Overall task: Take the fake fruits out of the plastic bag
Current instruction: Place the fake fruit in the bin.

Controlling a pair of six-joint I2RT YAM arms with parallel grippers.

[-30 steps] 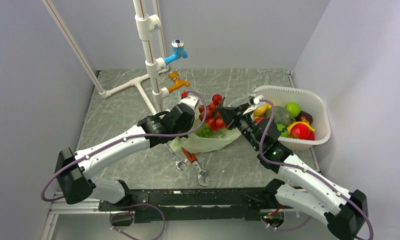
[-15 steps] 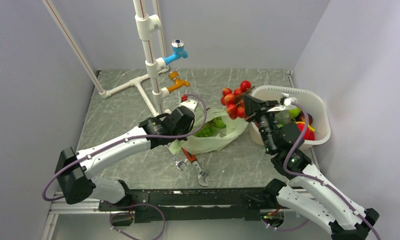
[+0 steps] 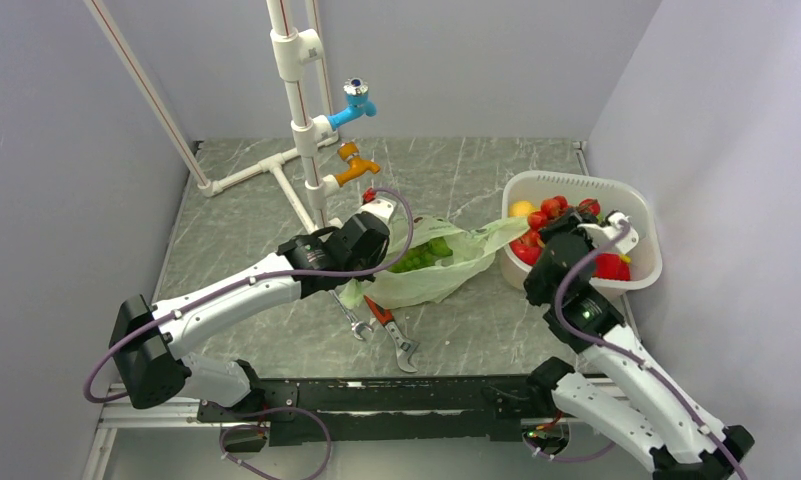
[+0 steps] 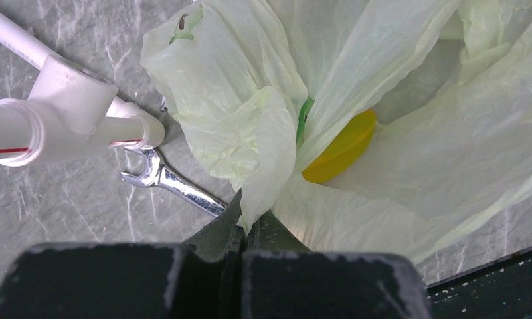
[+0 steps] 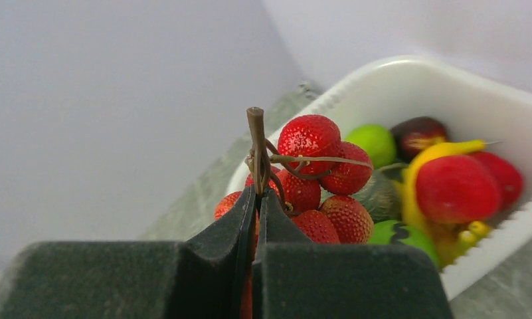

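Note:
The pale green plastic bag (image 3: 431, 280) lies crumpled mid-table. My left gripper (image 3: 366, 272) is shut on a fold at the bag's left edge; in the left wrist view the gripper (image 4: 250, 222) pinches the plastic bag (image 4: 409, 153). Green grapes (image 3: 423, 256) show inside it, and a yellow fruit (image 4: 339, 149) lies under the film. My right gripper (image 5: 258, 193) is shut on the brown stem of a cluster of red fruits (image 5: 316, 176). From above, the right gripper (image 3: 554, 226) holds that red cluster (image 3: 548, 212) over the left part of the white tub (image 3: 576, 180).
The tub (image 5: 396, 80) holds several fruits, among them a green lime (image 5: 372, 141) and a big red one (image 5: 457, 187). A white pipe stand (image 3: 298, 120) with blue and orange taps rises at the back. A steel wrench (image 3: 351, 318) and a red-handled one (image 3: 391, 325) lie in front of the bag.
My right gripper has carried the red cluster from above the bag up and to the right, and now holds it at the tub. The left gripper has kept its pinch on the bag.

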